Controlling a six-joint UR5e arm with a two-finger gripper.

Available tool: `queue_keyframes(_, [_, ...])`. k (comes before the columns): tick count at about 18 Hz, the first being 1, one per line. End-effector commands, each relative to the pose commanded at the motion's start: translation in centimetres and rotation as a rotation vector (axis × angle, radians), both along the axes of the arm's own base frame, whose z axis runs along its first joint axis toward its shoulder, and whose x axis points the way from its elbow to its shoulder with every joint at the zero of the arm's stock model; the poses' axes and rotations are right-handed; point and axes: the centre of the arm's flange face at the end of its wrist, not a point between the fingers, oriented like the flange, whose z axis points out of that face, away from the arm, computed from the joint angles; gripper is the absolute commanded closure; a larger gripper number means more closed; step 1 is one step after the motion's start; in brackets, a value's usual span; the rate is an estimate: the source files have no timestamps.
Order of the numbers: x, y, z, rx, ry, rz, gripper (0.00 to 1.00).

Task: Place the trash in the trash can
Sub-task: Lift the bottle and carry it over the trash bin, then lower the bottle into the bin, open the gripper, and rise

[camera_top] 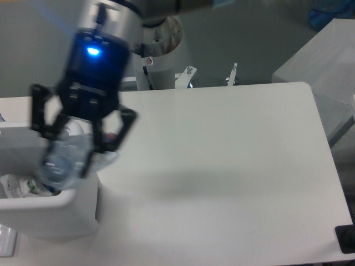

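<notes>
Your gripper [75, 152] is pinching the clear crushed bottle [65, 157] between its fingers, holding it in the air above the right wall of the white trash can [52, 213] at the table's [233, 166] left edge. Inside the can, at its left, you can see the crumpled wrapper [16, 185] with green marks.

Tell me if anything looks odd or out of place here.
Nothing stands out. The gripper holds the crushed bottle above the white bin, near its right wall. A crumpled wrapper already lies inside. The motion blur hides finer detail.
</notes>
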Motion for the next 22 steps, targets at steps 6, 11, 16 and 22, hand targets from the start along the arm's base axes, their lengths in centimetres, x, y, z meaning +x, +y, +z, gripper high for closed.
queue_keyframes(6, [2.7,1.1,-3.8,-0.061,-0.03,-0.05,0.47])
queue_keyframes(11, [2.6,1.4,-5.4,-0.089,-0.057,-0.044,0.22])
queue_keyframes(16, [2.4,1.3,-6.5,-0.105,-0.066,-0.042,0.0])
queue_keyframes(22, [0.8,0.7,-6.7,-0.113,-0.08,-0.013,0.0])
